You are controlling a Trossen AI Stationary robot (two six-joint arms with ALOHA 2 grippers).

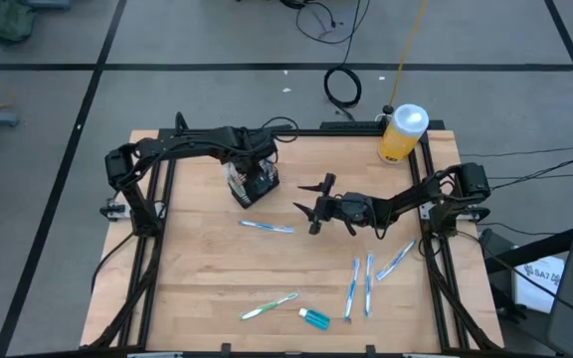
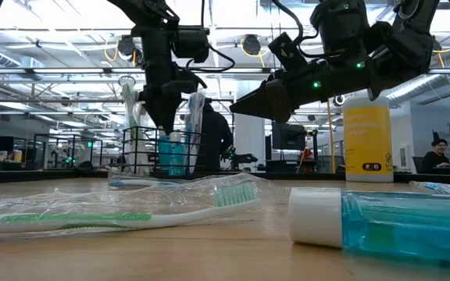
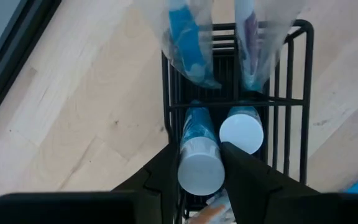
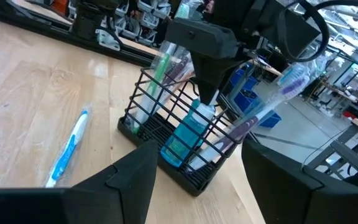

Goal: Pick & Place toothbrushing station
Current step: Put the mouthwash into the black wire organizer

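Note:
The black wire caddy [image 1: 254, 183] stands on the wooden table at the far left and holds two small white-capped blue bottles and several wrapped toothbrushes; it also shows in the right wrist view [image 4: 143, 93]. My left gripper [image 3: 201, 158] reaches down into the caddy and is shut on one blue bottle [image 4: 188, 134]. My right gripper [image 1: 308, 207] hovers open and empty to the caddy's right, its fingers pointing toward the caddy. My left gripper pinches the white cap [image 3: 201, 173] of the small blue bottle between its two fingers. The fingers [image 4: 205, 93] come from above, pointing down into the caddy. The bottle stands inside the caddy, leaning a little, beside the second white-capped bottle [image 3: 241, 130].
A tall yellow bottle [image 1: 403, 132] stands at the far right corner. A wrapped blue toothbrush [image 1: 267, 227] lies near the caddy. Three more [image 1: 368, 283] lie near right, and a green one [image 1: 270, 306] and a small blue bottle [image 1: 314, 318] lie by the near edge.

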